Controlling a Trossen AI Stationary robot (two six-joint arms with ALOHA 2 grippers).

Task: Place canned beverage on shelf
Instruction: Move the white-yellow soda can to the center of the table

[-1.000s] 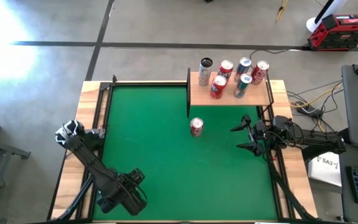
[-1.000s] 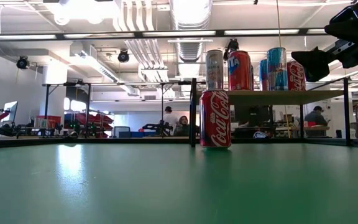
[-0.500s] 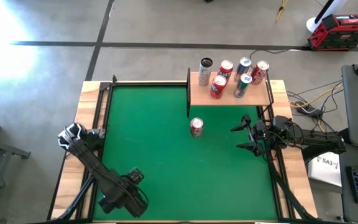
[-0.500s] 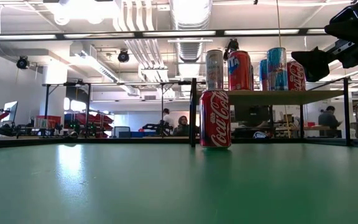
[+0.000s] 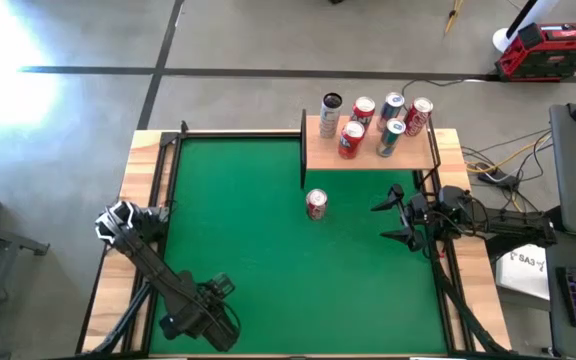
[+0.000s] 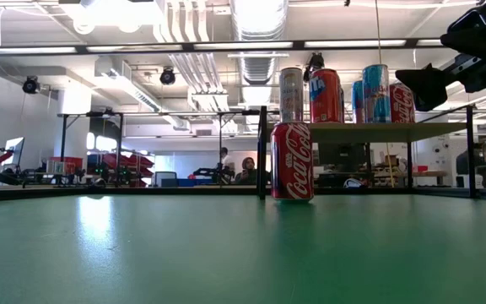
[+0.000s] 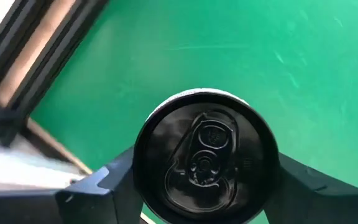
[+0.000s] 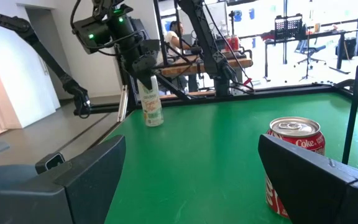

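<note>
A slim can with a white and green label (image 8: 152, 106) and a dark lid (image 7: 207, 155) is at the table's left edge, with my left gripper (image 5: 118, 222) shut on it. A red cola can (image 5: 316, 203) stands upright on its base on the green mat, in front of the shelf (image 5: 318, 155). The shelf is a light-wood board with black rails at the far right, and several cans stand on it. My right gripper (image 5: 383, 222) hangs open at the table's right edge, level with the red can (image 8: 294, 165) and apart from it. My left gripper pinches the slim can's upper part between its two fingers (image 7: 104, 186), one on each side of the can just below the lid rim (image 7: 143, 177). The fingers come from above, pointing down. The can is upright; I cannot tell whether its base (image 8: 154, 122) rests on the mat.
Black rails (image 5: 163, 170) run along the mat's left and right edges, with a pale wooden border outside them. The shelf's black post (image 6: 262, 152) stands just beside the red can. The middle and near part of the green mat (image 5: 268, 280) is bare.
My left gripper has drifted a little toward the table's near edge. The red can and my right gripper have kept still.
</note>
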